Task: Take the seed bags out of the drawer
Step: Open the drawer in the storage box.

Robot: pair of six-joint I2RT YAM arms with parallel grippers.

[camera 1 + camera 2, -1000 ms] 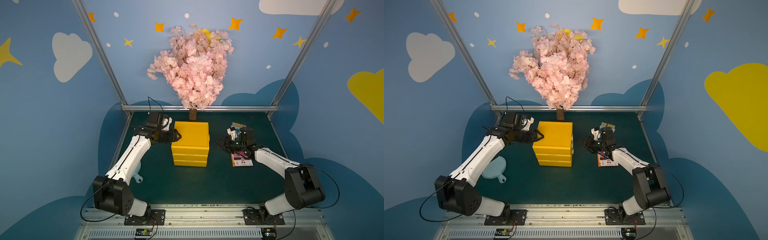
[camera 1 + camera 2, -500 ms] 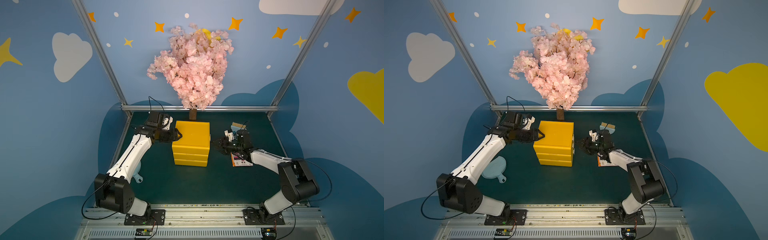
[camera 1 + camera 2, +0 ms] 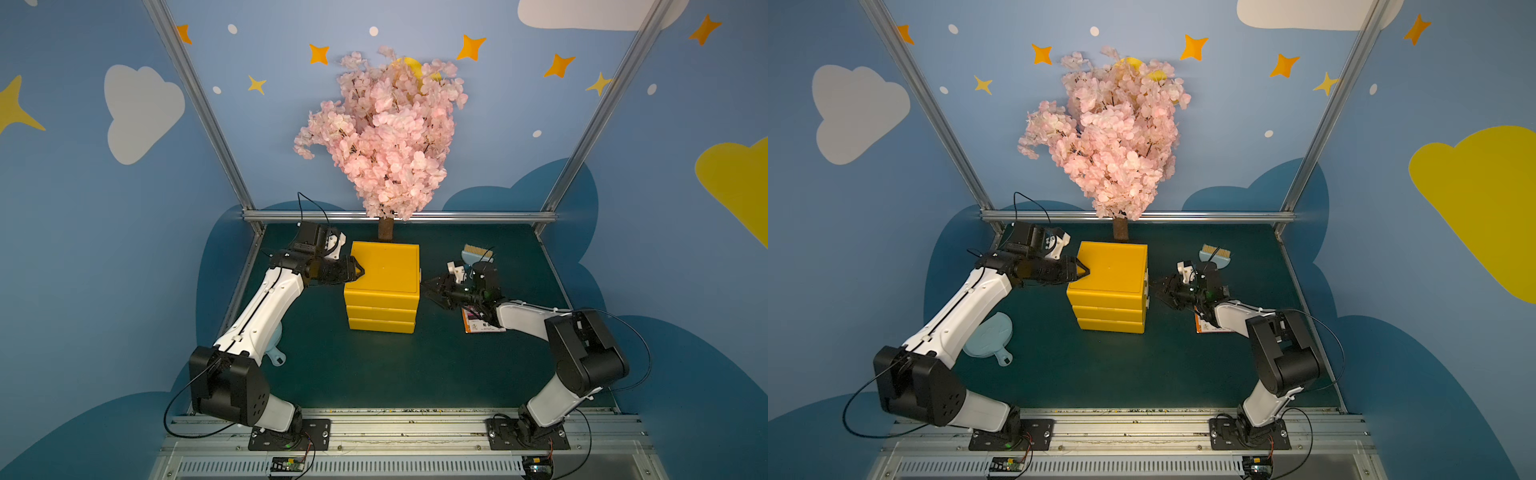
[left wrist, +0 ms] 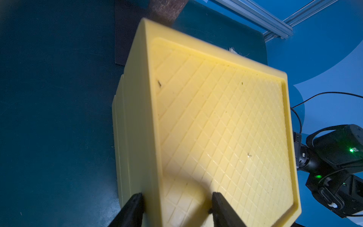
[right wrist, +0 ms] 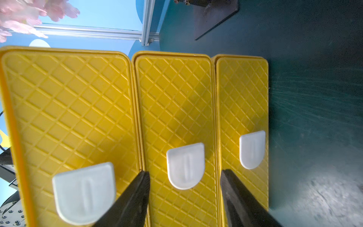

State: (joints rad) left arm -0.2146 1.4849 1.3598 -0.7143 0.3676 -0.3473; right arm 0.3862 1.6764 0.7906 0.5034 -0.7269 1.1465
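Right tool (image 3: 429, 291) now nearer the yellow drawer unit (image 3: 384, 266), jaws seemingly astride its middle handle (image 5: 185, 166).

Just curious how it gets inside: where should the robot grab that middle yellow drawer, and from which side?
By the white handle sticking out of the middle drawer front. Come straight at that front, which faces the right arm, one finger either side of the handle. The open right tool is lined up with it.
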